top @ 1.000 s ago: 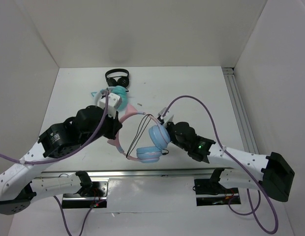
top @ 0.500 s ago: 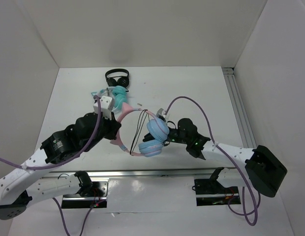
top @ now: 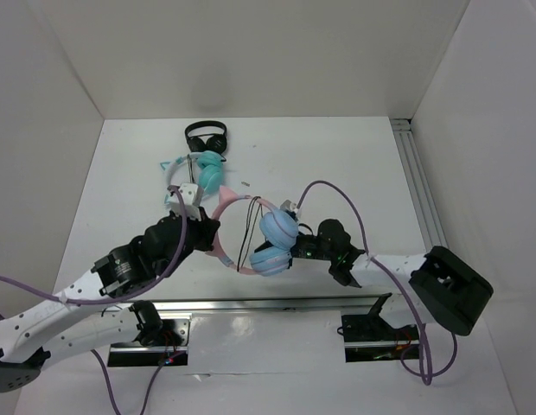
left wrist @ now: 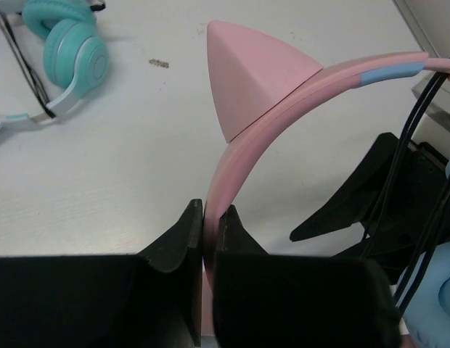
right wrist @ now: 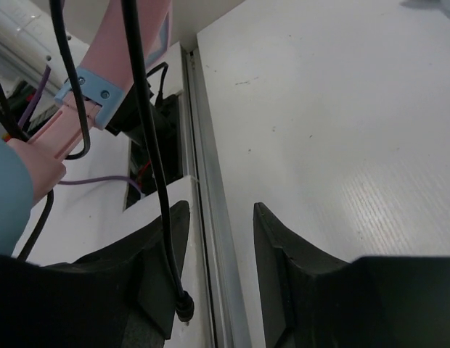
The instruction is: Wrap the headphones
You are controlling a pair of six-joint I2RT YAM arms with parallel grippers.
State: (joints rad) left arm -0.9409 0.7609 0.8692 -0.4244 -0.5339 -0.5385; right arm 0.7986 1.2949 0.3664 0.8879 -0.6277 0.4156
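**Band pinched left, cable loose at right jaws**

Pink-banded over-ear headphones (top: 275,232): smooth plastic, pointed cat ears, padded light-blue cups. They are held up near-centre over the white table (top: 354,156). The band's long axis arcs left to right, with both cups bunched at its right end.

The left gripper (left wrist: 208,221) is clamped tight on the band's left limb, just below one ear. A thin, limp black cable (right wrist: 157,188) drops past the right gripper (right wrist: 218,217), whose jaws are partly apart and grip nothing. The cable lies against one finger's inner face.

The right arm is nearer the cable, so it is likely the one to catch and wind it. A teal-cupped white-band pair (top: 207,173) lies far-left, apart.
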